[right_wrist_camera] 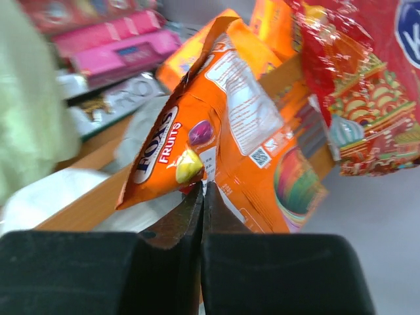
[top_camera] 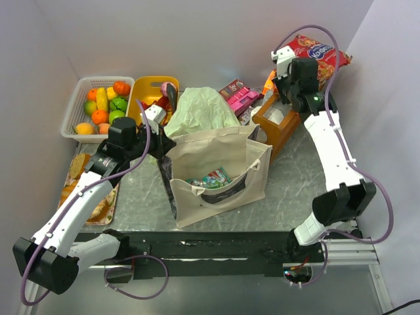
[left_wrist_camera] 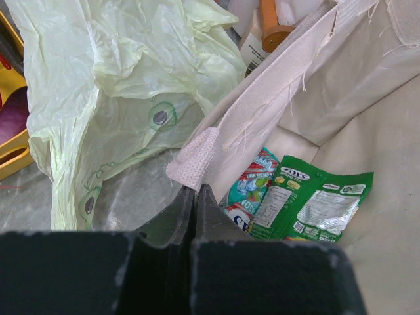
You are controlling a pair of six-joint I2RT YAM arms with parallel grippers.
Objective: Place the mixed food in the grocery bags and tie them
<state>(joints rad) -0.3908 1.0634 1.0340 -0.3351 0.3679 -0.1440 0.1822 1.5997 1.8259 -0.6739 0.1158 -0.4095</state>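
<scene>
The big canvas tote [top_camera: 207, 154] stands open in the middle. The left gripper [left_wrist_camera: 195, 189] is pressed tight on a small cloth tab [left_wrist_camera: 193, 161] at the tote's rim, so the mouth gapes to the right of those jaws. The pale green plastic bag [top_camera: 200, 111] lies crumpled to their left.

Below the right gripper [right_wrist_camera: 202, 189] is the wooden crate [top_camera: 279, 128]. This gripper is closed tight on the bottom edge of an orange snack packet [right_wrist_camera: 216, 118]. The packet rises from the jaw tips, and its long side leans up and away to the right. Its printed face turns to the left of the jaws. I think only a thin bit of the edge is pinched, but the fingers hide the spot.

A green packet [left_wrist_camera: 315, 203] and a red and teal packet [left_wrist_camera: 252, 184] lie inside the tote, just past the left jaws.

The step now looks like filling the tote. Next, the orange packet needs lifting out of the crate, carrying over the open mouth, and dropping in. The thin grip could slip, so a slow move seems best.
</scene>
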